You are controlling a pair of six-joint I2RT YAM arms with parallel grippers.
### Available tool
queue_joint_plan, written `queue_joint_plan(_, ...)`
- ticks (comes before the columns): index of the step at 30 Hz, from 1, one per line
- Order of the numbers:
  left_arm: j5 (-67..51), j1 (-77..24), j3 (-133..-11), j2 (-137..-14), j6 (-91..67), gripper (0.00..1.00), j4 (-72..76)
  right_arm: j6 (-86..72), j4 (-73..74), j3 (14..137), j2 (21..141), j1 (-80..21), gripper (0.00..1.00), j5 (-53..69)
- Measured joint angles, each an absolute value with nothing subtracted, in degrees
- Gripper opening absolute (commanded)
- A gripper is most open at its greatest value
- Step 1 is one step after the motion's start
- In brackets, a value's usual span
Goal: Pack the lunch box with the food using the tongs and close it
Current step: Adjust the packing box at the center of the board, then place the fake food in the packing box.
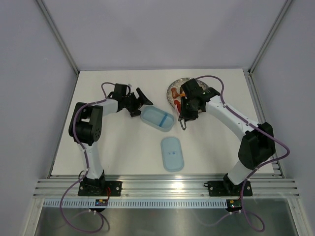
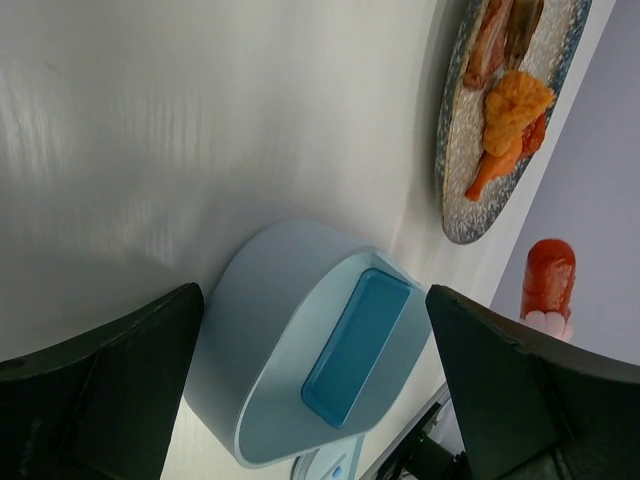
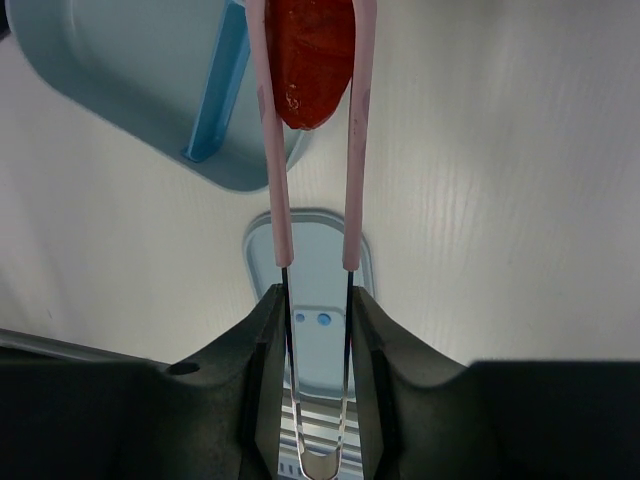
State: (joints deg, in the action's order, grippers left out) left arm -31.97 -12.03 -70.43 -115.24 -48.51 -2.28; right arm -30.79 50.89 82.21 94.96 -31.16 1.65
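Note:
The pale-blue lunch box (image 1: 157,119) lies open at mid-table, with a darker blue divider (image 2: 358,345) inside. Its lid (image 1: 173,153) lies flat in front of it. My right gripper (image 3: 316,300) is shut on the tongs (image 3: 315,200). Their pinkish arms pinch a red piece of food (image 3: 312,60) in the air by the lunch box's rim (image 3: 130,80), on the plate side. My left gripper (image 2: 315,300) stands wide open, its fingers either side of the lunch box's near end without touching it. More orange, red and brown food (image 2: 515,105) lies on the speckled plate (image 2: 470,150).
The grey speckled plate (image 1: 173,84) sits behind the right gripper (image 1: 184,114), close to the back wall. The tongs' loop end (image 1: 183,125) sticks out towards the lid. Bare white tabletop lies left of and in front of the lunch box.

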Motion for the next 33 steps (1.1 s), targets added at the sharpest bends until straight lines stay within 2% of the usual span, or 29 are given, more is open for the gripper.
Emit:
queue_joint_plan(12, -28.7, -14.3, -61.2, -105.8, -48.5, 0.99, -3.3, -42.9, 45.2, 76.7, 90.3, -34.1, 0.00, 1.6)
queue_joint_plan(33, -19.4, -14.3, -61.0, -94.2, -44.5, 0.99, -14.7, -52.8, 39.1, 68.5, 89.4, -39.4, 0.00, 2.0)
